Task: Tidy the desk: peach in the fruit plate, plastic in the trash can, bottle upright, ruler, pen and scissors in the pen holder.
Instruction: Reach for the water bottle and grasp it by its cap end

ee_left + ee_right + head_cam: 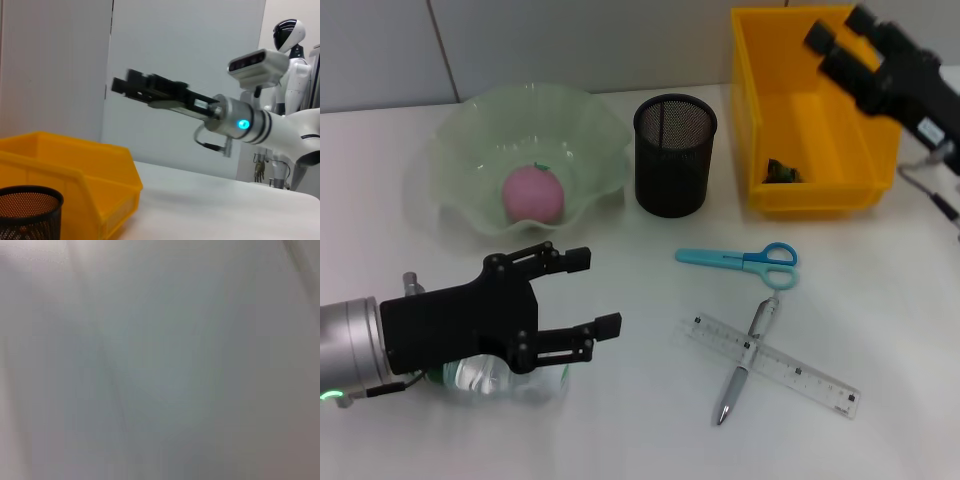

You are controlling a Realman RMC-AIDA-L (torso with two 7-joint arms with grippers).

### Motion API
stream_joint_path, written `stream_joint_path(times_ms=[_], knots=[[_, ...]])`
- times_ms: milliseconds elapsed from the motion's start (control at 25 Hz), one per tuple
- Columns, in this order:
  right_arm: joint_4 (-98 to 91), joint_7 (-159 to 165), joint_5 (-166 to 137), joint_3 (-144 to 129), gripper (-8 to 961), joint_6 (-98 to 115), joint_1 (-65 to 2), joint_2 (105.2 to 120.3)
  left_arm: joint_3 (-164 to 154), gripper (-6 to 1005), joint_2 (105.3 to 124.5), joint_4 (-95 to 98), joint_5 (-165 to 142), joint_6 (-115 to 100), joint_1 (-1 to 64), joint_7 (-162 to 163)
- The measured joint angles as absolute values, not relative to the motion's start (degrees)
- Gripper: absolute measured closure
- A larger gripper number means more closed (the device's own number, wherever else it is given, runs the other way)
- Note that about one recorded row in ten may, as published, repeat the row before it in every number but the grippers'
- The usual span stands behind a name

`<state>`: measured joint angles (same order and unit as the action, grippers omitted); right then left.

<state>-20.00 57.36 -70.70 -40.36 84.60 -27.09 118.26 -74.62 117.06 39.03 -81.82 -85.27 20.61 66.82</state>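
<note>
The peach (533, 193) lies in the fruit plate (470, 130), and a dark scrap, apparently the plastic, lies in the yellow trash can (772, 70). On that evidence, the next step is judged to be the bottle.

The bottle (510, 377) lies on its side on the desk (620, 420) at the near left, directly beneath the left gripper (588, 293). Its long axis runs roughly left to right across the head view. Which end carries the cap cannot be determined (the gripper body covers most of the bottle).

The left gripper is above the bottle, its fingers (565, 260) spread apart and empty, pointing toward the robot's right, nearly parallel to the bottle's axis. The left arm is therefore much the nearer arm for this item.

The right gripper (838, 50) is raised over the far corner of the trash can, well apart from the bottle. Its two finger pads appear separated, with nothing between them.

The scissors (740, 259), ruler (800, 373) and pen (745, 368) lie flat on the desk in front of the pen holder (675, 155); the pen crosses over the ruler.
</note>
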Motion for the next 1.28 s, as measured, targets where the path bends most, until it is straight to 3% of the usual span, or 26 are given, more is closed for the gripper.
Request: stream_joint_path(times_ms=[240, 400, 1280], knots=[[-26.0, 66.1, -83.5, -40.9, 209, 90.8, -24.4, 117.02, -74.9, 219, 116.77, 39.2, -82.2, -84.8, 21.5, 67.2], [-29.6, 72.8, -93.3, -40.4, 209, 96.0, -23.2, 115.3, -74.4, 220, 116.61, 40.5, -86.2, -83.8, 22.3, 69.5], [-33.7, 90.3, -117.5, -41.0, 212, 98.3, -29.4, 113.67, -72.8, 225, 116.76, 54.6, -100.4, -83.9, 23.7, 76.7]])
